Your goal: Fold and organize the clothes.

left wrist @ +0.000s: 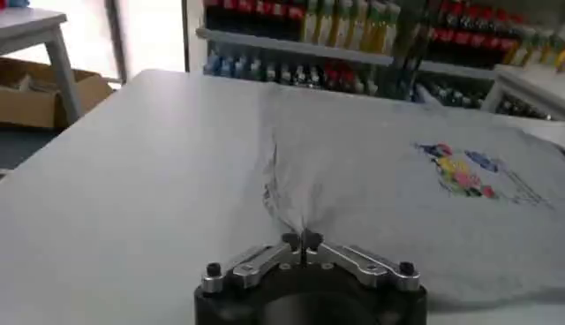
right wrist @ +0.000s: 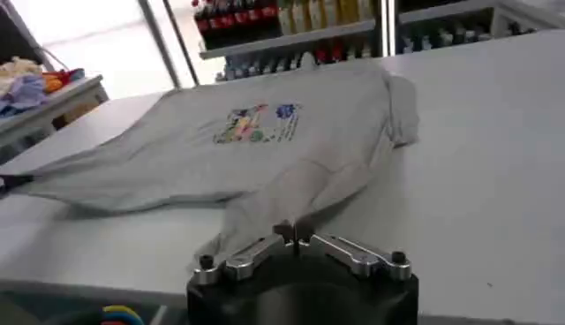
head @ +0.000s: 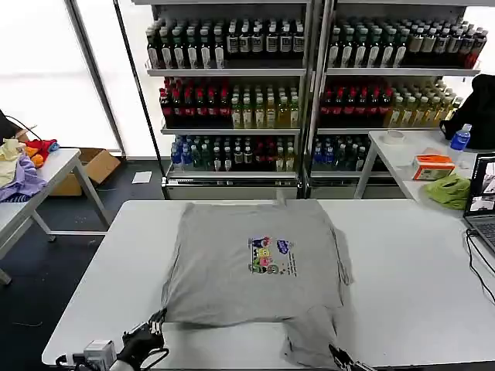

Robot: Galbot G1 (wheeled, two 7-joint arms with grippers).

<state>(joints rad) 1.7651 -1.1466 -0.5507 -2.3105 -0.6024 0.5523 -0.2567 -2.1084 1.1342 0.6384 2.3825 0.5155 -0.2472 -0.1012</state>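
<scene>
Head view: light grey shirt (head: 251,263) spread print-up at mid table (head: 410,263), collar end toward the drink shelves (head: 232,93), hem along the near edge, the near right corner of the body trailing off. Left gripper (head: 157,319) at the near left hem corner, right gripper (head: 334,352) at the trailing right hem corner near the table's front edge. Step in hand looks like a two-point pinch ahead of a fold. To do it well: lift both corners together and level, keep the hem line taut between the two grips, carry the near edge toward the collar, lay it down flat with edges matched, avoid dragging the body off-square; trailing corner likely needs tucking inward first or the fold ends lumpy. Left wrist view: fingertips (left wrist: 289,238) together, clamped on a puckered nip of shirt edge, creases radiating from the pinch. Right wrist view: fingertips (right wrist: 284,231) likewise closed tight on the hem corner, cloth bunched right at the tips, corner rising in a ridge back to the body
</scene>
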